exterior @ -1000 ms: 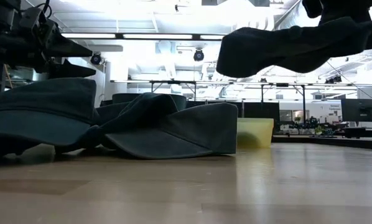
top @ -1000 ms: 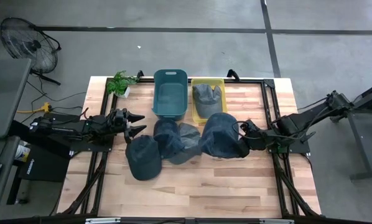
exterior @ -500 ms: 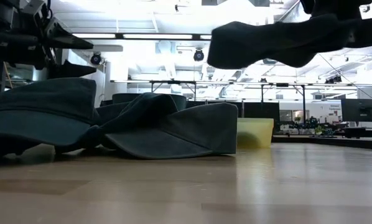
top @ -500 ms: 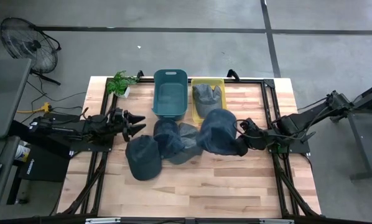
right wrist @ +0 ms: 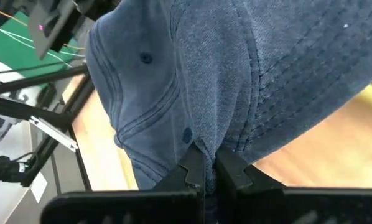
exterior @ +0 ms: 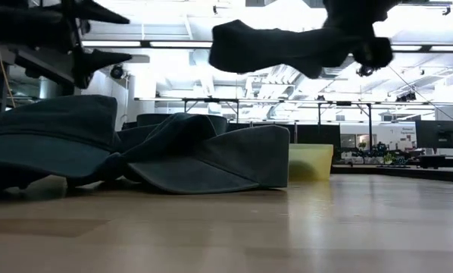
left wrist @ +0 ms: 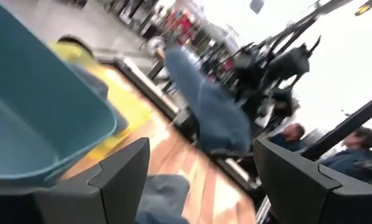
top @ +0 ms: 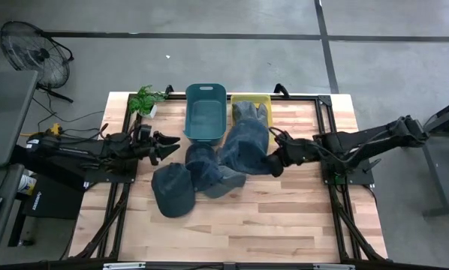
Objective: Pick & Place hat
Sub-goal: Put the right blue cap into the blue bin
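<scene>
My right gripper [top: 275,160] is shut on a blue denim cap [top: 245,142], which is in the air above the hat pile and the near ends of the two bins. In the low view the cap [exterior: 276,48] floats high above the table. Three more caps lie in a pile on the table: a dark one [top: 172,192], a blue one [top: 200,160] and a grey one [top: 226,178]. Another cap [top: 249,112] lies inside the yellow bin [top: 243,98]. My left gripper [top: 169,146] is open and empty, just left of the pile near the teal bin [top: 206,112]. My right gripper pinches the denim cap between its two fingers [right wrist: 192,171] at a fold of the crown [right wrist: 206,146] beside a seam and an eyelet. The fingers come slanting down from the table's right. The cap is lifted clear and reaches out past the fingers toward the bins.
A small potted plant [top: 145,99] stands at the far left corner. The black frame rails [top: 329,120] run along the table's sides. Bare wood [top: 247,225] stretches across the near half of the table. A fan [top: 37,49] stands on the floor beyond.
My right gripper has moved toward the table's left and a little toward its far edge, staying shut and carrying the cap in the air. The cap now hangs over the pile and the bins' near ends, and it has turned lengthwise. My left gripper has risen slightly.
</scene>
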